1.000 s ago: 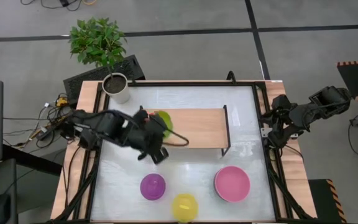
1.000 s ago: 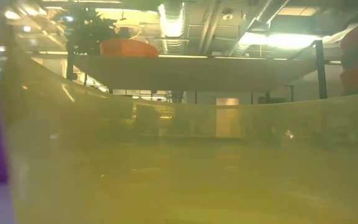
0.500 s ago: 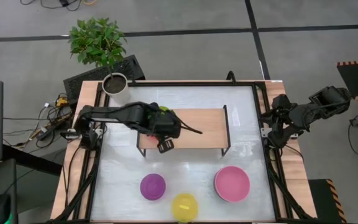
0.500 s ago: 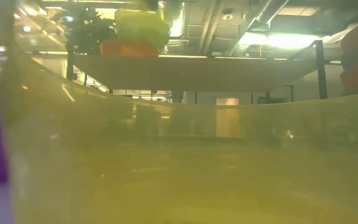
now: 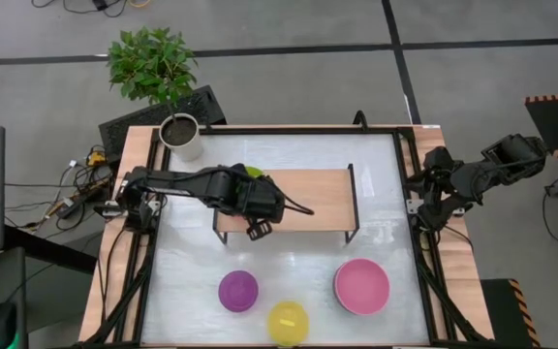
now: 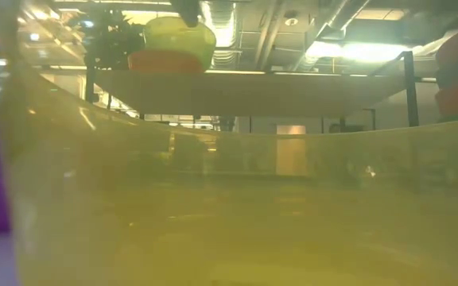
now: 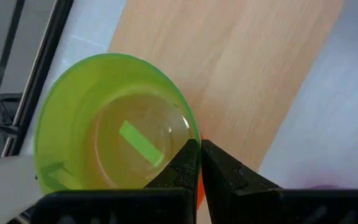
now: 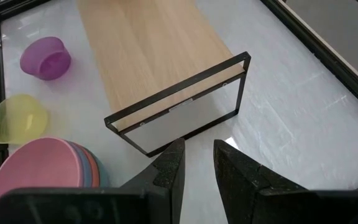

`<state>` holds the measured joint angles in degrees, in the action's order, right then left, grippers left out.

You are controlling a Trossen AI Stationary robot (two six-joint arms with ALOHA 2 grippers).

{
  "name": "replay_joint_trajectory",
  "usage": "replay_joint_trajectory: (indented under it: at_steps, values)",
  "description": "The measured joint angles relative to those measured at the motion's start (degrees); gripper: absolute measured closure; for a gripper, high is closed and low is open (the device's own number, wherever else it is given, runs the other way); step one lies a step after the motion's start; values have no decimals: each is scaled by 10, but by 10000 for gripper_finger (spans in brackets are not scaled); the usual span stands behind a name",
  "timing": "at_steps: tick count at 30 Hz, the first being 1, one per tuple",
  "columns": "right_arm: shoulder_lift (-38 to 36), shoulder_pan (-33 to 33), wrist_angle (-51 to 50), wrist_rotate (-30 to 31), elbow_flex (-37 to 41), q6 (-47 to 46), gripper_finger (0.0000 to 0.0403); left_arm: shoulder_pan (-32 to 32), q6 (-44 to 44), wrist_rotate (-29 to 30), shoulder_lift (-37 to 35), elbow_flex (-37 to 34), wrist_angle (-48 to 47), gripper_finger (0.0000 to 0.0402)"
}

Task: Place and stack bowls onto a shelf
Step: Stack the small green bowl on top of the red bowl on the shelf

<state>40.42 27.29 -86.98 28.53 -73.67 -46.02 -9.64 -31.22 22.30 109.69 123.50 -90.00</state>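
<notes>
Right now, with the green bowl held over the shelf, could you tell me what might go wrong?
The left end effector pinches only the green bowl's rim, so it may tilt on release. It sits at the shelf's end, over an orange bowl; a poor nest could tip it off the edge.

No readable text, labels, brands or numbers in any view. Small pale tag on the shelf [image 8: 166, 93] frame at its near end: too small to read. Bowls and table surface carry no readable markings.
</notes>
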Motion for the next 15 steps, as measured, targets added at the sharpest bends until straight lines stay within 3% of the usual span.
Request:
replay_joint_trajectory:
  at_steps: [15]
  values:
    - [0,0,-6,0,0,0,290,-22,-38,22,-9,0,0,401]
